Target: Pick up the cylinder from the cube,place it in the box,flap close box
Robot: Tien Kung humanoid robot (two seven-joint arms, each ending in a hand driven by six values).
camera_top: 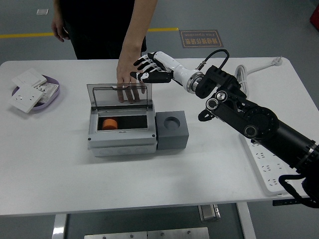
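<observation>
The orange cylinder (pixel 109 123) lies inside the grey box (pixel 122 139), at its left end. The box's clear flap (pixel 119 95) stands upright at the back. A dark grey cube (pixel 172 130) with an empty round hole in its top sits against the box's right side. My right hand (pixel 149 69) hovers above and just behind the flap's right end, fingers spread, holding nothing. A person's hand (pixel 127 74) rests on the table right behind the flap.
A purple dish (pixel 52 91) with white wall switches (pixel 29 92) sits far left. A coiled white cable (pixel 242 85) lies at the back right, and a white power strip (pixel 269 167) lies by the right edge under my arm.
</observation>
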